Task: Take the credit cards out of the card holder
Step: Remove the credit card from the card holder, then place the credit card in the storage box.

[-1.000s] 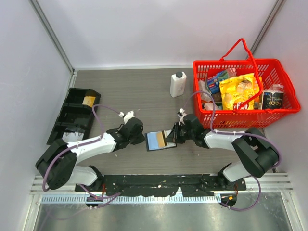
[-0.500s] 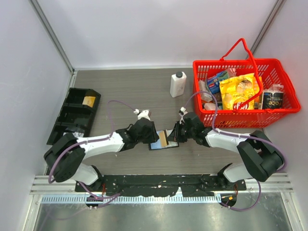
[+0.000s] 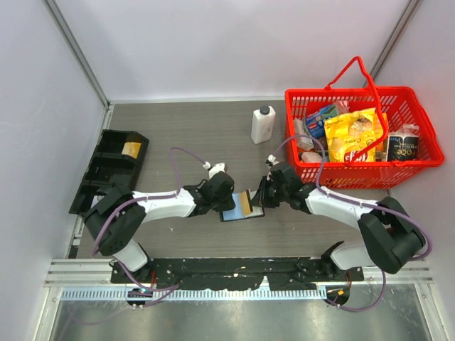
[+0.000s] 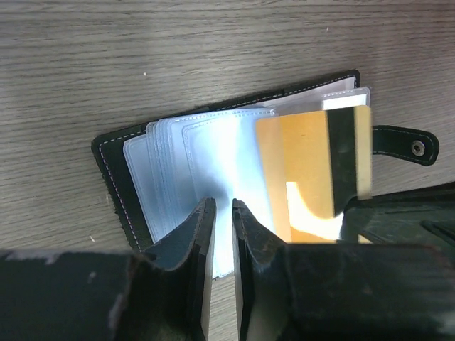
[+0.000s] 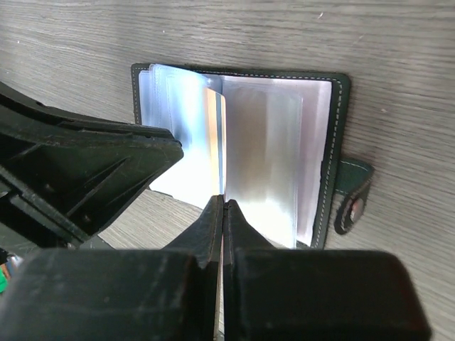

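Left wrist: end effector (image 4: 222, 206) barely ajar

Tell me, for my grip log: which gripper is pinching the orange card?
The right gripper, shut on the orange card; the left gripper sits at the clear sleeves instead.

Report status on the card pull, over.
Right jaws shut on orange card at open holder. Left jaws narrow, straddling sleeves; grip unclear. Nothing blocking.
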`<state>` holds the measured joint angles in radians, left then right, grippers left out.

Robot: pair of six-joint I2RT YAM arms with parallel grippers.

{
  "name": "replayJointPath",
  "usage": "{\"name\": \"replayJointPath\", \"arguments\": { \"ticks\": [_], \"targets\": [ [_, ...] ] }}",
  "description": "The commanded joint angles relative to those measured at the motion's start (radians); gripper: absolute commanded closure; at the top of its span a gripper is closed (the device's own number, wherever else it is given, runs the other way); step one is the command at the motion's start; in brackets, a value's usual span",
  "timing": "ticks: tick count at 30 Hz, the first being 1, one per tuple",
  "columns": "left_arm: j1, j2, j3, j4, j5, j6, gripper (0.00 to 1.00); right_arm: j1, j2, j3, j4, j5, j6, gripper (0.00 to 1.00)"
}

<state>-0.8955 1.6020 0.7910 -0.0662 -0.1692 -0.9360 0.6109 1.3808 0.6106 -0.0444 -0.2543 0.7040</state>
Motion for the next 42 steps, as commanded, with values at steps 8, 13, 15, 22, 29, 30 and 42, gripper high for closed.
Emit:
{"name": "replayJointPath", "arguments": {
  "ticks": [8, 13, 15, 22, 29, 30, 42],
  "targets": [
    [0.004, -0.088, 0.004, -0.103, -0.117, 0.031, 0.77, -0.013, -0.163, 0.19, -0.331, 0.193, -0.097, 0.99],
    [-0.089, -0.264, -0.013, -0.048, -0.297, 0.218, 0.52, -0.013, -0.189, 0.258, -0.373, 0.158, -0.061, 0.99],
    [-0.138, -0.325, -0.029, 0.012, -0.349, 0.328, 0.44, -0.011, -0.189, 0.279, -0.384, 0.141, -0.035, 0.99],
    [-0.342, -0.425, -0.128, 0.284, -0.469, 0.783, 0.35, -0.013, -0.172, 0.353, -0.439, 0.107, 0.035, 0.99],
    [-0.491, -0.317, -0.165, 0.5, -0.628, 1.091, 0.26, -0.01, -0.187, 0.353, -0.42, 0.043, 0.124, 0.99],
    [-0.503, -0.295, -0.162, 0.526, -0.656, 1.121, 0.25, -0.011, -0.192, 0.353, -0.419, 0.038, 0.133, 0.99],
    [-0.53, -0.064, -0.105, 0.857, -0.854, 1.293, 0.21, 0.0, -0.21, 0.322, -0.374, -0.01, 0.201, 0.99]
  ]
}}
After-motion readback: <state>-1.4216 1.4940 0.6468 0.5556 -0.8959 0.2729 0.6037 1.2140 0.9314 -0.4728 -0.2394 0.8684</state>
